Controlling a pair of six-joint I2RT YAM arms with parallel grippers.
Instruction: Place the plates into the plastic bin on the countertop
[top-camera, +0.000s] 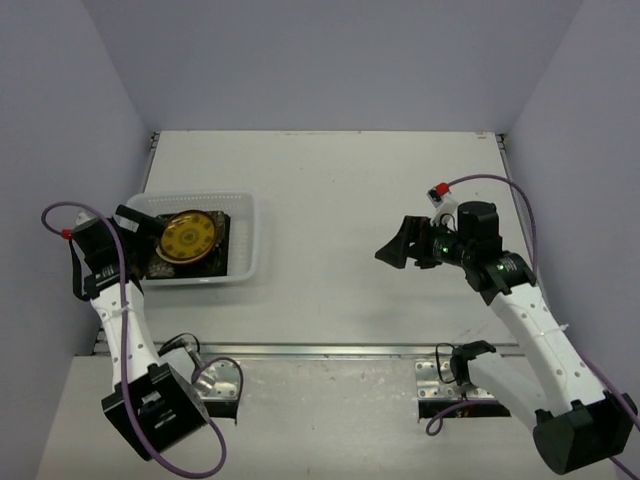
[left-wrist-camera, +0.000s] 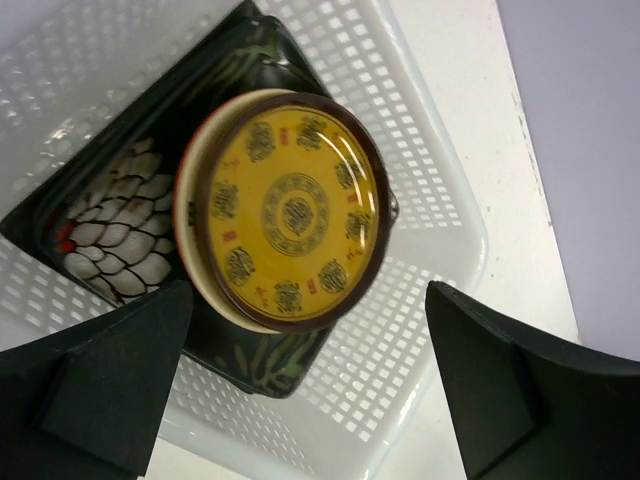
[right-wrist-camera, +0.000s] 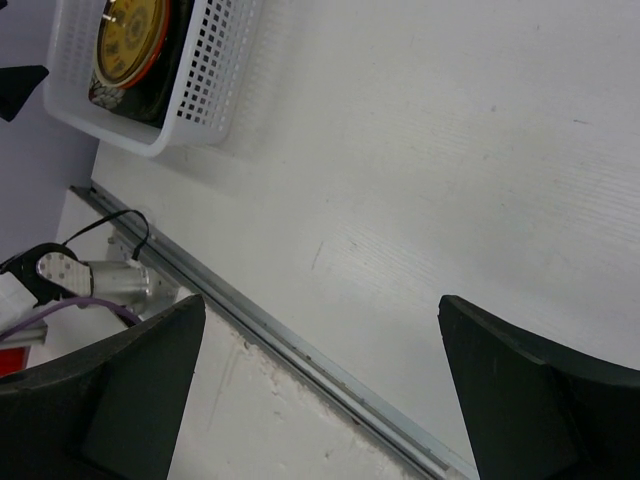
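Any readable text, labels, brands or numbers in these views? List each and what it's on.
No legible word, brand or number in any view.
On the yellow plate: a ring of medallion motifs plus a centre one, possibly stylised characters, too blurred to read.
On the red tag on the right arm's cable: too small to show any print.
On the black floral plate and the plastic bin: no markings visible.

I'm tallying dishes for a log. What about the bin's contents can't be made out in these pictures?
Top view: the yellow plate covers the dishes below it in the bin; their count is unclear.
Left wrist view: the yellow plate covers the middle of the black plate; anything beneath is hidden.
Right wrist view: the top edge cuts off the bin, and its wall hides the plates' lower parts.
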